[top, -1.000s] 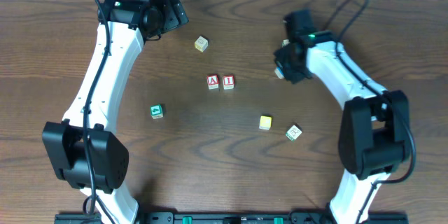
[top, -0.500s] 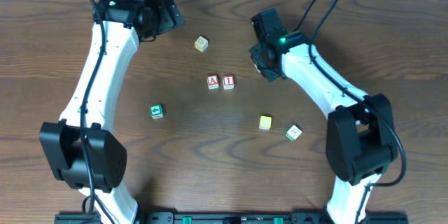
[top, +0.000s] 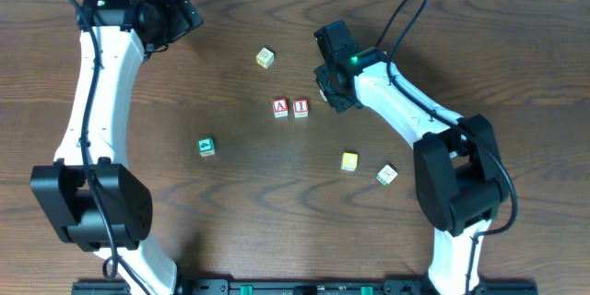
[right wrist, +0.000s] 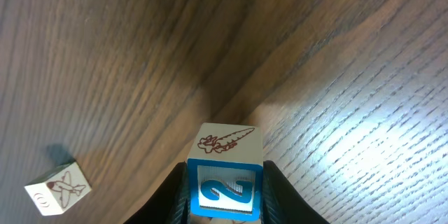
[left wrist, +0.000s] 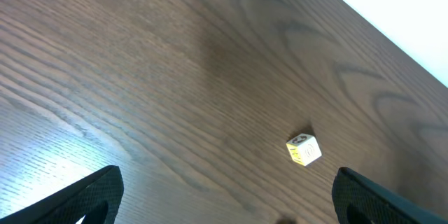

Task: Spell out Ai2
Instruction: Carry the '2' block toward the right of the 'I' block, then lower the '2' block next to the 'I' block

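The white block with a red A [top: 280, 108] and the white block with a red I [top: 300, 107] sit side by side at the table's middle. My right gripper [top: 328, 95] is just right of the I block and shut on the blue 2 block [right wrist: 224, 189], whose "2" face points at the wrist camera. In the overhead view the arm mostly hides this block. My left gripper [top: 181, 14] is far off at the back left, open and empty, with its fingers [left wrist: 91, 196] spread wide over bare table.
A cream block [top: 265, 57] lies behind the A block and also shows in the left wrist view [left wrist: 304, 150]. A green block [top: 206, 147] lies front left. A yellow block [top: 349, 160] and a white block [top: 387, 174] lie front right. A white block with a red drawing [right wrist: 57, 187] lies near my right gripper.
My right gripper has moved left with the 2 block to just beside the I block. My left arm has swung left, away from the middle.
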Robot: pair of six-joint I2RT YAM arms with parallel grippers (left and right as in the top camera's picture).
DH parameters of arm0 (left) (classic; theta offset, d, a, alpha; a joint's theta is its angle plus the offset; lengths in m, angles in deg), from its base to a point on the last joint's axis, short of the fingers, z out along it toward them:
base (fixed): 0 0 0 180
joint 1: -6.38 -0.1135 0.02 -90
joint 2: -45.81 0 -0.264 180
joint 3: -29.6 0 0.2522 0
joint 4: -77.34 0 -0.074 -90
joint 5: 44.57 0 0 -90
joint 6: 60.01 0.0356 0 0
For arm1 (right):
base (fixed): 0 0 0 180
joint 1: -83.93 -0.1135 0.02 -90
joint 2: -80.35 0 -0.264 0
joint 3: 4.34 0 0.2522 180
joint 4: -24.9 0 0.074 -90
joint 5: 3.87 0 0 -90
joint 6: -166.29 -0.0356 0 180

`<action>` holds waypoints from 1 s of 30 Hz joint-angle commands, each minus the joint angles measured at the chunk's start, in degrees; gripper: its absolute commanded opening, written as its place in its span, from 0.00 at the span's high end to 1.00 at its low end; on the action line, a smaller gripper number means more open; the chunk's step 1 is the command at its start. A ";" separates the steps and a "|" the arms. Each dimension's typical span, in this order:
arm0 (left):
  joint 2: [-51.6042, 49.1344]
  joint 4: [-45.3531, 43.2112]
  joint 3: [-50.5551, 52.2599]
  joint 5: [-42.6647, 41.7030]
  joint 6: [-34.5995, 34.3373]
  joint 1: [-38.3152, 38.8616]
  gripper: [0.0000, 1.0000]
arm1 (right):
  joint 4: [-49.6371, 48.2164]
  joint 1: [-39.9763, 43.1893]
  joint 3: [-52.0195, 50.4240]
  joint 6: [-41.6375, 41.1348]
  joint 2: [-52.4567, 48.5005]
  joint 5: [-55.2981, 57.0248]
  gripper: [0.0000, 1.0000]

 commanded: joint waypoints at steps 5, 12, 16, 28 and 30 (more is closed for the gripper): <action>-0.44 0.28 0.09 -0.81 1.18 -0.50 0.03 | 0.04 -1.44 0.72 -4.20 -0.76 -1.73 0.98; -0.44 0.61 0.09 -0.81 1.20 -0.50 0.03 | 0.13 -1.66 0.72 -5.22 -1.38 -3.72 0.98; -0.44 1.27 0.09 -0.81 1.20 -0.50 0.03 | 2.27 -1.66 0.72 -5.20 -1.38 -3.61 0.98; -0.44 1.36 0.09 -0.81 1.20 -0.50 0.03 | 2.47 -1.88 0.72 -5.20 -2.49 -2.97 0.98; -0.44 1.38 0.09 -0.81 1.20 -0.50 0.03 | 2.43 -1.95 0.72 -5.22 -2.91 -2.97 0.98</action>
